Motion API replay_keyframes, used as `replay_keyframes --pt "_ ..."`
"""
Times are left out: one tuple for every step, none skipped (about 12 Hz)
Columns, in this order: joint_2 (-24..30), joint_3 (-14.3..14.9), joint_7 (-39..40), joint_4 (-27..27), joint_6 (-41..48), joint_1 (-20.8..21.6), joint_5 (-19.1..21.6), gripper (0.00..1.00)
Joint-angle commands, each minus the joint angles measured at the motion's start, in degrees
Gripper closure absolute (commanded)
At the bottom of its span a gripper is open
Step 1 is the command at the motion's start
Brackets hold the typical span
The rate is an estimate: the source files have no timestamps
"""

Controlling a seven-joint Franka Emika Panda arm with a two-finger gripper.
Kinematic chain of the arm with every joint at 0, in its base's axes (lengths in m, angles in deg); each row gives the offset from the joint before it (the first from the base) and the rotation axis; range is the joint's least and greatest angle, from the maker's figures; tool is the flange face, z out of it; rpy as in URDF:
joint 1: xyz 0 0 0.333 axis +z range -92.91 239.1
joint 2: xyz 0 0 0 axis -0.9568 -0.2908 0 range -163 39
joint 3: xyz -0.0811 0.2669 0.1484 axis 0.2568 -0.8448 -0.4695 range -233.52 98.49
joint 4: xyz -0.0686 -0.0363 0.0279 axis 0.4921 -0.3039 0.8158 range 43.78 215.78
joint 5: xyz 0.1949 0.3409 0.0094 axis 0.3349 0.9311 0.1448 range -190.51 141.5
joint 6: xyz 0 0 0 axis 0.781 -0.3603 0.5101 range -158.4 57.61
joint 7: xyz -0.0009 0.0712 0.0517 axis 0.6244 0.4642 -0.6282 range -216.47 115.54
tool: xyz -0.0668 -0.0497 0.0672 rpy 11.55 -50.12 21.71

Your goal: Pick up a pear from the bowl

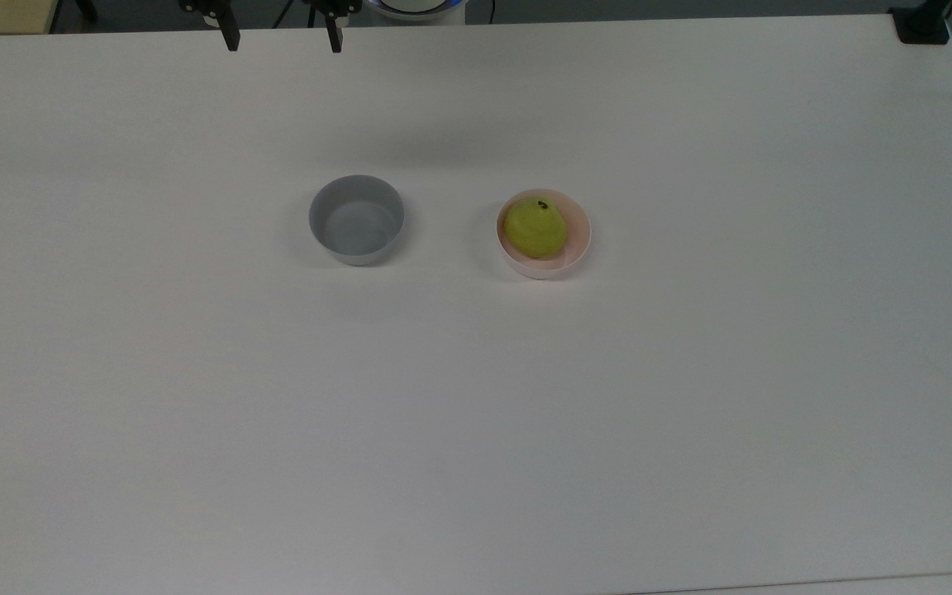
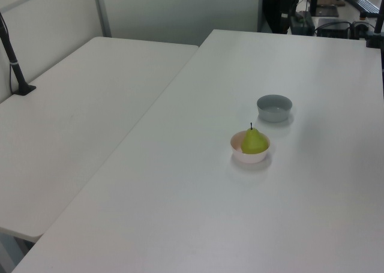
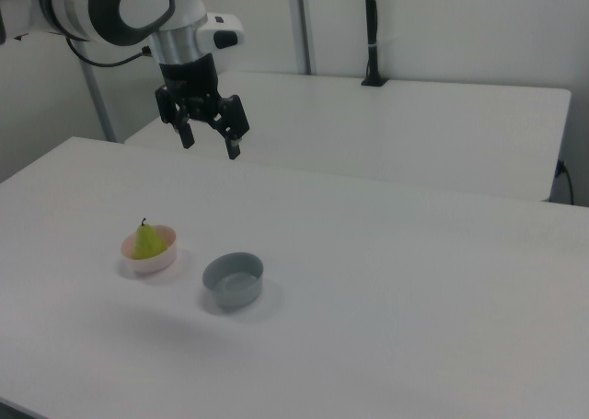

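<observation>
Top view, left to right. Gripper (image 1: 283,37): at the far edge of the white surface (image 1: 476,413), fingers (image 1: 231,37) spread wide, holding nothing; in the right view it hangs high above the surface (image 3: 210,146). Grey bowl (image 1: 357,219): upright, empty, left of centre. Pink bowl (image 1: 544,234): just right of the grey one, apart from it. Pear (image 1: 535,228): yellow-green, sitting in the pink bowl, stem up in the left view (image 2: 254,140).

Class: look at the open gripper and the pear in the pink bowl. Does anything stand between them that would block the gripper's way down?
Nothing visible does. The gripper hangs open, high above the table, and the pear sits upright in the pink bowl. The grey bowl stands beside it, apart, off the path.
</observation>
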Motion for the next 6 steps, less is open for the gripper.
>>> replay_keyframes --pt "-0.1 -0.1 1.2 -0.4 0.3 0.4 -0.5 0.00" --pt "-0.1 -0.1 1.2 -0.4 0.3 0.5 -0.5 0.00" --pt "-0.1 0.2 1.3 -0.4 0.3 1.0 -0.5 0.00" --pt "-0.1 0.4 1.2 -0.4 0.3 1.5 -0.5 0.00" --pt "-0.2 0.6 1.2 -0.4 0.3 2.9 -0.7 0.00" --pt "-0.2 0.8 1.2 -0.4 0.3 4.4 -0.8 0.00"
